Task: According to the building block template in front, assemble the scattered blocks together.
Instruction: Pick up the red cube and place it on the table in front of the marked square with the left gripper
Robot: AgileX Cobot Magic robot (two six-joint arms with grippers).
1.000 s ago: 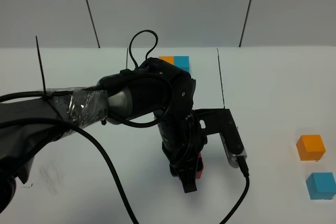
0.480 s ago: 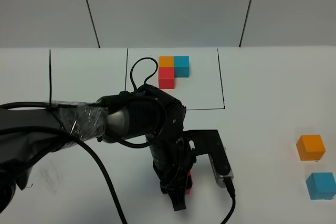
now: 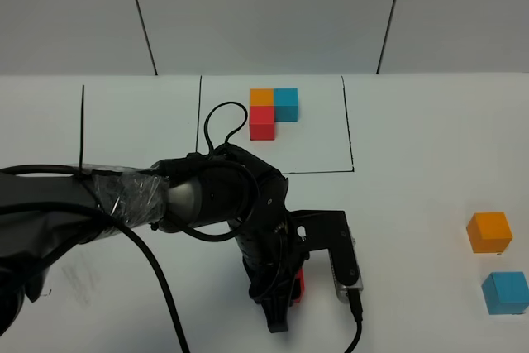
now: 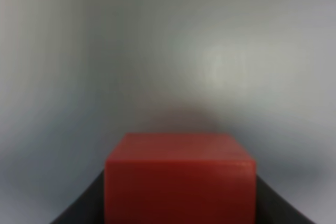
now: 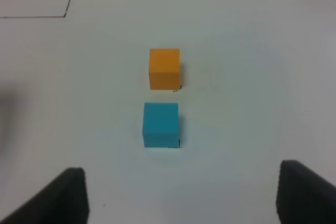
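Pinching the red block (image 4: pixel 180 177) between the 2 dark fingers (image 4: pixel 79 213) of my left claw (image 3: pixel 285 299), I have it pressed on both sides. Its front face fills the lower part of my left wrist camera, with blurred white table beyond. From the high camera only a sliver of that block (image 3: pixel 299 281) shows past my black wrist. It is near the front edge of the table (image 3: pixel 430 138), well in front of the template (image 3: pixel 318 134). Whether the block rests on the table or hangs just above it I cannot tell.

The template is a black-lined rectangle at the back middle of the table, and inside it 3 cubes touch in an L. The orange cube (image 3: pixel 262 97) is at the back left, the blue cube (image 3: pixel 286 103) touches its right side, and the red cube (image 3: pixel 263 123) touches its front.

My right claw (image 5: pixel 186 198) is spread wide, its 2 fingertips well apart and holding nothing. It is held off to the right, tilted towards the other 2 loose blocks on the right side of the table, the orange block (image 5: pixel 165 68) and the light blue block (image 5: pixel 161 125). They sit close together with a gap of white table between them, the orange one nearer the back. Both lie well to the right of the template and well apart from the red block.
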